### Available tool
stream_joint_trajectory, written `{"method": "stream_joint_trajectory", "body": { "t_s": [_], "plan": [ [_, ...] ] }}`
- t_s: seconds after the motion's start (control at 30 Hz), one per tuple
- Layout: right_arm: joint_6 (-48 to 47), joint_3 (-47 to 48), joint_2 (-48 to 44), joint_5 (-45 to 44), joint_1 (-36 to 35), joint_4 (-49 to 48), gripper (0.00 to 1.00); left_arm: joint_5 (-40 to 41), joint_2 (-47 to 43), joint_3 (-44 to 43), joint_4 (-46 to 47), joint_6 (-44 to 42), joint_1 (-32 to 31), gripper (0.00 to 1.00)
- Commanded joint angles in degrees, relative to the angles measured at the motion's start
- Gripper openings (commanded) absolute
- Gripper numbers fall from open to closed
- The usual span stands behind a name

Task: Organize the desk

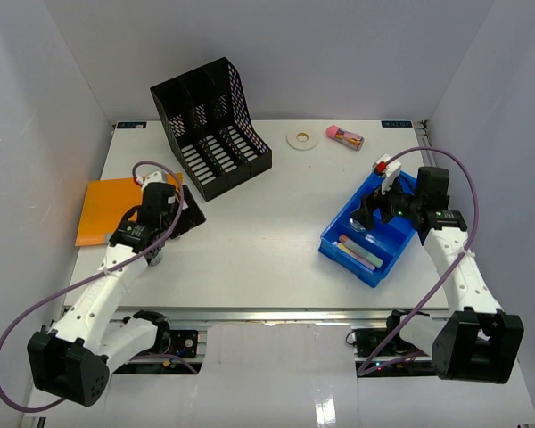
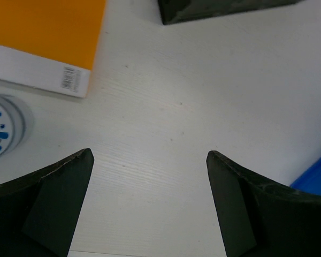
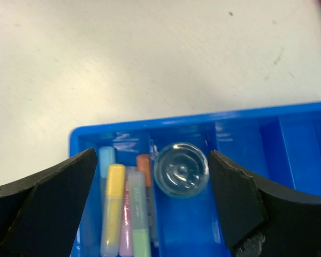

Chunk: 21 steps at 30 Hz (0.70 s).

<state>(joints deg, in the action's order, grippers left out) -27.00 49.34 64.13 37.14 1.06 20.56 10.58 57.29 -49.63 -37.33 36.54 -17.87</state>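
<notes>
The white desk (image 1: 267, 241) carries scattered items. My left gripper (image 1: 185, 216) is open and empty well above bare tabletop, between an orange book (image 1: 111, 209) and a black mesh file organizer (image 1: 209, 125). In the left wrist view the gripper (image 2: 150, 155) frames only white desk. My right gripper (image 1: 374, 209) is open over a blue tray (image 1: 343, 265). In the right wrist view the gripper (image 3: 154, 154) hangs above a clear round object (image 3: 181, 169) and several highlighters (image 3: 123, 209) lying in the tray (image 3: 203, 115). It holds nothing.
A white tape ring (image 1: 300, 139) and a pink-capped item (image 1: 344, 135) lie at the back. A red and white part of my right gripper shows at the tray's far end. A round white and blue tin (image 2: 2, 128) lies beside the book (image 2: 43, 27). Pale grey walls enclose the desk.
</notes>
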Motion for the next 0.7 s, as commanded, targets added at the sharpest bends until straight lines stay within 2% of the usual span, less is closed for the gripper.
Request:
{"method": "stream_joint_trajectory", "body": {
  "t_s": [0.0,0.17,0.43,0.67],
  "plan": [
    [2.5,0.5,-2.5,9.3,0.1,1.2,0.90,7.3,0.6,-1.8,-6.3,5.6,6.4,0.98],
    [2.4,-0.7,-4.1,10.1,0.1,1.2,0.90,9.4,5.2,-0.9,-11.6,10.6,12.3,0.98],
    [2.3,-1.3,-3.8,11.3,0.2,1.3,0.90,9.8,6.2,0.6,-12.0,11.9,13.8,0.98],
    [2.1,-1.4,-3.8,10.6,0.2,1.3,0.90,13.2,12.4,0.1,-15.6,14.5,15.8,0.98]
  ]
}}
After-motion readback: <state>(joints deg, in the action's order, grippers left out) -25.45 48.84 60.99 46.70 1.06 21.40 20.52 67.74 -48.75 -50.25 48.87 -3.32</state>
